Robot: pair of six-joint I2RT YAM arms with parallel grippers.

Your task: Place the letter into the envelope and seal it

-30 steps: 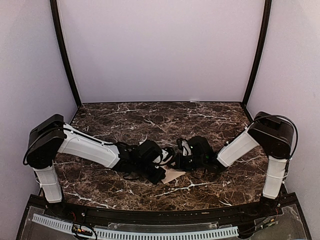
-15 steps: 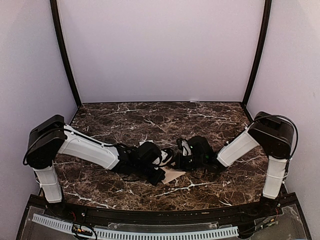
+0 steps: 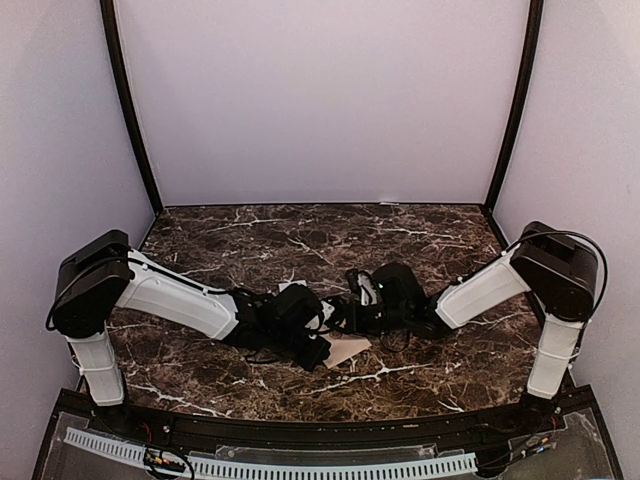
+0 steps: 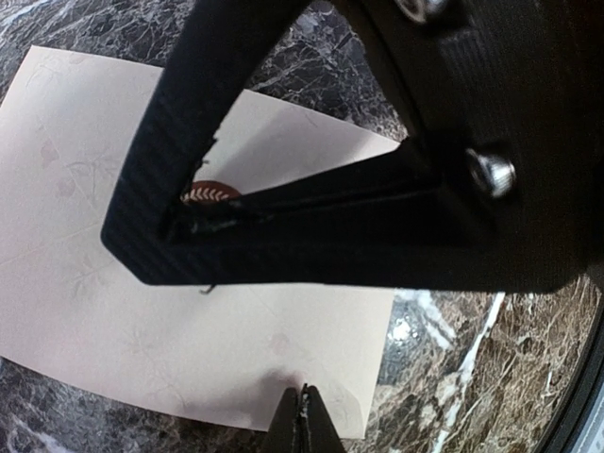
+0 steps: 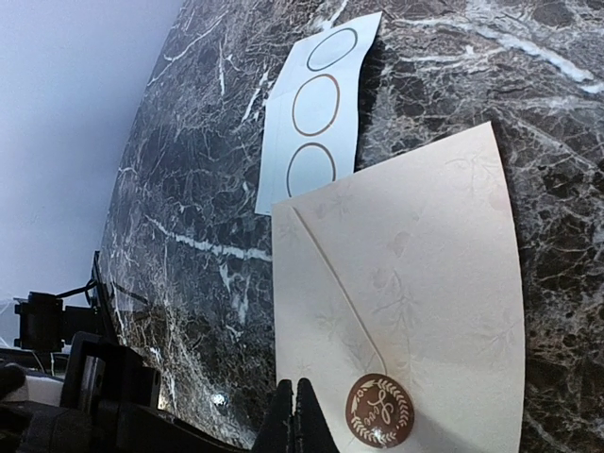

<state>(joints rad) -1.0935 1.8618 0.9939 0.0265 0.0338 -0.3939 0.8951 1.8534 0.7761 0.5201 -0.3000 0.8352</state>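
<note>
- Right gripper (image 5: 297, 415) is sitting with its jaws closed tight and nothing between them, its tips at the edge of the envelope (image 5: 406, 302).
- The round brown seal (image 5: 379, 411) is sitting just right of those tips, at the point of the folded-down flap.
- Left gripper (image 4: 302, 420) is also resting fully closed and empty-handed, its tips over the envelope's near edge.
- The envelope is lying flat on the desk (image 5: 189, 189) beneath both grippers.
- A white card printed with circles (image 5: 311, 123) is lying beyond the right gripper, its near end meeting the envelope's far corner.
</note>
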